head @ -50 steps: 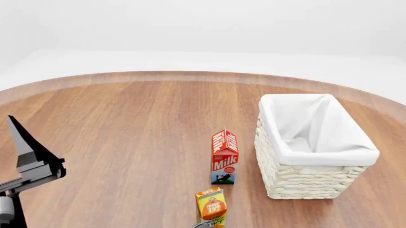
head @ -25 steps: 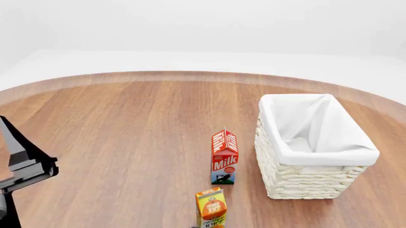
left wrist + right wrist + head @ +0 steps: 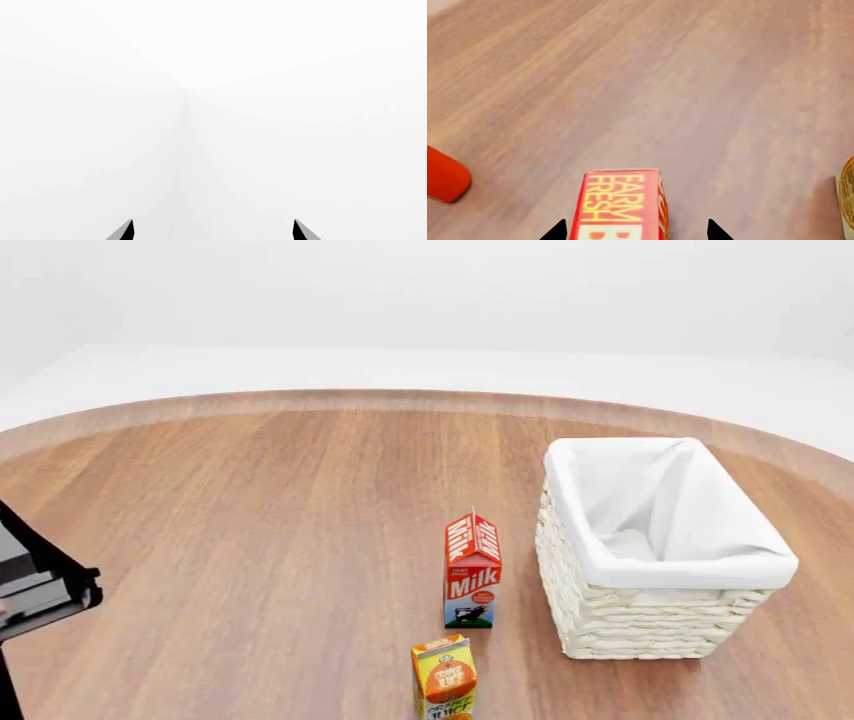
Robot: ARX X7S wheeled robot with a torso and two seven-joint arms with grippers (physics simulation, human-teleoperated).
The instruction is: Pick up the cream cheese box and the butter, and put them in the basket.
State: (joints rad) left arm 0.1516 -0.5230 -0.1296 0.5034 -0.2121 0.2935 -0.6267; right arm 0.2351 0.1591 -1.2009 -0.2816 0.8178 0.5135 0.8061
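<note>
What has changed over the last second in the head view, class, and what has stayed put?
The left arm has slid out toward the view's left edge. The milk carton, the orange juice carton and the basket have not moved. Nothing was grasped or released.

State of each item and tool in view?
Basket: upright, only the liner visible inside.
Milk carton: upright, closed.
Orange juice carton: upright.
Butter: on the table, between the tips of the right tool, ungripped.
Left tool: open, empty.
</note>
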